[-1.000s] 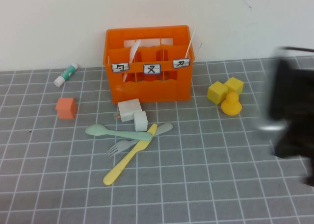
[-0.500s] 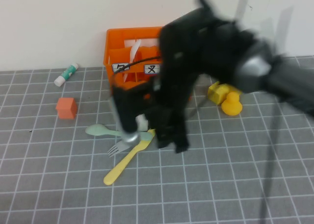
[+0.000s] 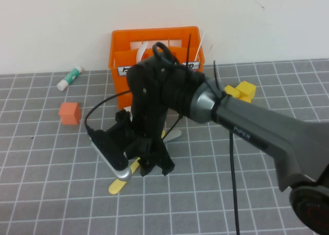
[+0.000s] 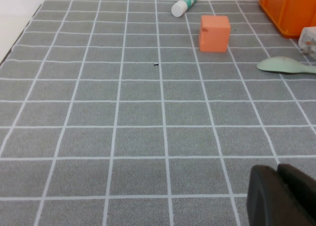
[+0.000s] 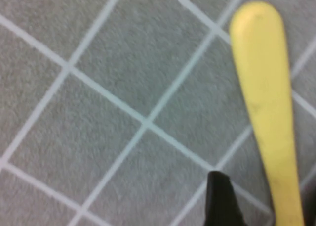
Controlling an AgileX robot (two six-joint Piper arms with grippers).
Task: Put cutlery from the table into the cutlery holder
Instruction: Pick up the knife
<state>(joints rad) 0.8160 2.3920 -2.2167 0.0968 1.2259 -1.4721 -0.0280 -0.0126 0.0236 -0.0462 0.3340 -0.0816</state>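
Observation:
The pale yellow knife (image 3: 119, 185) lies on the grey table (image 3: 46, 194), only its handle end showing past my right arm. My right gripper (image 3: 156, 168) is down over it and open. In the right wrist view the knife (image 5: 266, 102) lies between the two dark fingers (image 5: 222, 201) of the right gripper (image 5: 266, 186), not clamped. The mint-green spoon (image 4: 284, 65) shows in the left wrist view; the arm hides it in the high view. A grey-blue fork end (image 3: 174, 135) peeks out. The orange cutlery holder (image 3: 121, 52) stands behind. My left gripper (image 4: 279, 196) is shut and empty, held up over the table.
An orange-red cube (image 3: 69, 113) and a white-and-green tube (image 3: 69, 78) lie at the left; both also show in the left wrist view, the cube (image 4: 215, 33) and the tube (image 4: 183, 3). Yellow blocks (image 3: 247, 89) sit right of the holder. A white block (image 4: 308, 40) is beside the holder (image 4: 291, 8).
My right arm has swung in from the right edge, across the holder, and come down over the cutlery pile. The cutlery has not visibly moved.

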